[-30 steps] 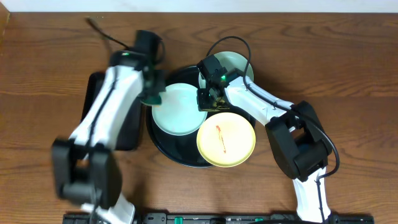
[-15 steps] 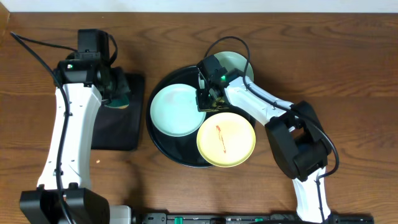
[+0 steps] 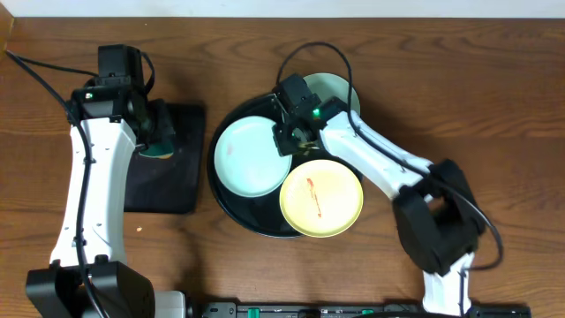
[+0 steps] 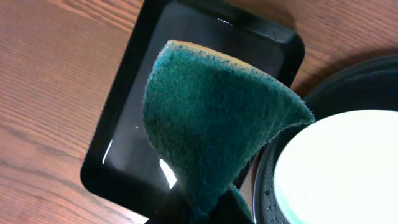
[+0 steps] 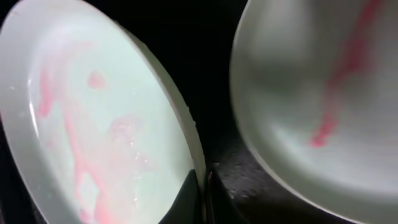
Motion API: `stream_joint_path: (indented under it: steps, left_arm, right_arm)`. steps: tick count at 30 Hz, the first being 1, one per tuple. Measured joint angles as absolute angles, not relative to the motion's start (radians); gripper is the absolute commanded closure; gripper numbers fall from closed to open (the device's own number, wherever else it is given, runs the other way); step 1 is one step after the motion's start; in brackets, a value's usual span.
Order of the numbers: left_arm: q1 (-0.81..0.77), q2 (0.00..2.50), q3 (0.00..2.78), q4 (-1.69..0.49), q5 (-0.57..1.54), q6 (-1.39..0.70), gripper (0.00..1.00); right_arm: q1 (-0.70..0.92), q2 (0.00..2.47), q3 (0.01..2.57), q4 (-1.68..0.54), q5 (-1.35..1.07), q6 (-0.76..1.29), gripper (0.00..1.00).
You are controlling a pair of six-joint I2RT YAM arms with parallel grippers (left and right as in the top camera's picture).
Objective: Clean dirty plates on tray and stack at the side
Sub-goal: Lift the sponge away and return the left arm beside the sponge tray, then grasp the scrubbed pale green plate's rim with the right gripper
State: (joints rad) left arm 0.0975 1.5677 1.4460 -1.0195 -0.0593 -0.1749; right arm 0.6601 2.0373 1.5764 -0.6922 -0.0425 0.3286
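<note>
Overhead, left gripper (image 3: 155, 134) pinches green sponge (image 3: 163, 152); right gripper (image 3: 285, 141) nips rim of mint plate (image 3: 249, 159).

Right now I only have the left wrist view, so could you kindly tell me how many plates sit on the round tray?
Observer: Two on the round tray: a back mint plate at its far rim and a yellow plate; a left mint plate is held above it.
Operator: My left gripper holds the sponge; where is the right gripper?
Observer: The right gripper is closed on the left mint plate's right rim.
Operator: Is the yellow plate dirty?
Observer: Yes, a red streak crosses it.
</note>
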Motion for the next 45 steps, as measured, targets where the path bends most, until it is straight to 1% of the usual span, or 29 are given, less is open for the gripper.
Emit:
stream_joint_path:
  steps: [6, 15, 22, 28, 32, 38, 42, 45]
  left_arm:
    - [0.097, 1.568, 1.446, -1.014, -0.059, -0.175, 0.93]
    - [0.097, 1.568, 1.446, -1.014, -0.059, -0.175, 0.93]
    - [0.097, 1.568, 1.446, -1.014, -0.059, -0.175, 0.92]
    - [0.097, 1.568, 1.446, -1.013, -0.059, -0.175, 0.92]
    - [0.097, 1.568, 1.446, -1.013, -0.059, -0.175, 0.93]
    - [0.097, 1.568, 1.446, -1.013, -0.055, -0.175, 0.92]
    - [0.097, 1.568, 1.446, -1.013, -0.054, -0.175, 0.93]
    - [0.097, 1.568, 1.446, -1.013, -0.052, -0.175, 0.93]
  right_arm:
    - [0.756, 1.945, 1.589, -0.689, 0.253, 0.264, 0.99]
    - [0.909, 1.938, 1.589, -0.661, 0.696, 0.173, 0.99]
    - [0.997, 1.938, 1.589, -0.61, 0.982, 0.117, 0.99]
    - [1.048, 1.938, 1.589, -0.558, 1.171, 0.101, 0.99]
    - [1.064, 1.938, 1.589, -0.509, 1.249, 0.089, 0.99]
    - [1.066, 1.934, 1.589, -0.505, 1.275, 0.075, 0.99]
    - [1.063, 1.927, 1.589, -0.56, 1.216, 0.075, 0.99]
    - [1.05, 1.92, 1.589, -0.642, 1.1, 0.116, 0.99]
